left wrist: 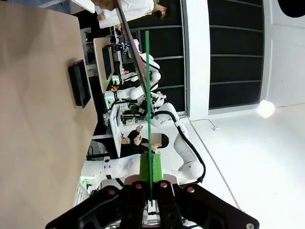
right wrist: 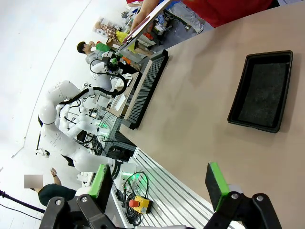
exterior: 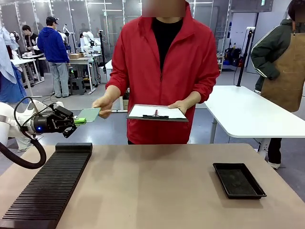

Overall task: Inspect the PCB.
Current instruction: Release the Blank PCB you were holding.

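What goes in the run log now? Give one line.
left gripper: shut on PCB | person's hand: near PCB's other end | right gripper: open, empty

We see a tan table (exterior: 157, 191) bearing two items, well apart: a long black ribbed rack (exterior: 52, 186) along its left side, running to the near edge, and a shallow black tray (exterior: 238, 180) lying flat at right.
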Available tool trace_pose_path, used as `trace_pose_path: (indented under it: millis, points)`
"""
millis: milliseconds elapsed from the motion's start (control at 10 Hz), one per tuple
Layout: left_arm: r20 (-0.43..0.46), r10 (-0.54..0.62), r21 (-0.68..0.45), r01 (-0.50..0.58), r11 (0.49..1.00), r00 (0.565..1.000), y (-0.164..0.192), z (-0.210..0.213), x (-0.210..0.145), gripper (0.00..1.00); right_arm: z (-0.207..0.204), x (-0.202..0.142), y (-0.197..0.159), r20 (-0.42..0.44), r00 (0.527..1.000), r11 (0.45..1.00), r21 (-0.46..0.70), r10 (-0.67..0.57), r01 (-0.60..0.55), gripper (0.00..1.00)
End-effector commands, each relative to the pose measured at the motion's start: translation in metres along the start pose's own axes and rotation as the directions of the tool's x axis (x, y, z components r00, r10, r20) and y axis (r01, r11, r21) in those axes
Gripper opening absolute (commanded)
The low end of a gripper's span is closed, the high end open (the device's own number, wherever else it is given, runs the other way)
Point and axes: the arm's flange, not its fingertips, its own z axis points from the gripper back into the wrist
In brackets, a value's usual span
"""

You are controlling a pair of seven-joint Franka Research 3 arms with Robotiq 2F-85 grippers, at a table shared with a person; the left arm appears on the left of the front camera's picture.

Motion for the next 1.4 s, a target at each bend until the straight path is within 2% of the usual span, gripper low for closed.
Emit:
trace_pose_path:
  millis: [0,1300]
  points:
    - [-0.004,0.0,-0.008,0.0,1.0,1.0,-0.0004,-0.0009,-0.0019,0.03,0.0018,0.0021,-0.0001,0.009,1.0,1.0,0.009,0.021,-0.021,1.0]
    - [-0.004,0.0,-0.008,0.0,1.0,1.0,-0.0004,-0.0009,-0.0019,0.03,0.0018,0.0021,-0.0001,0.009,1.0,1.0,0.009,0.021,-0.021,1.0]
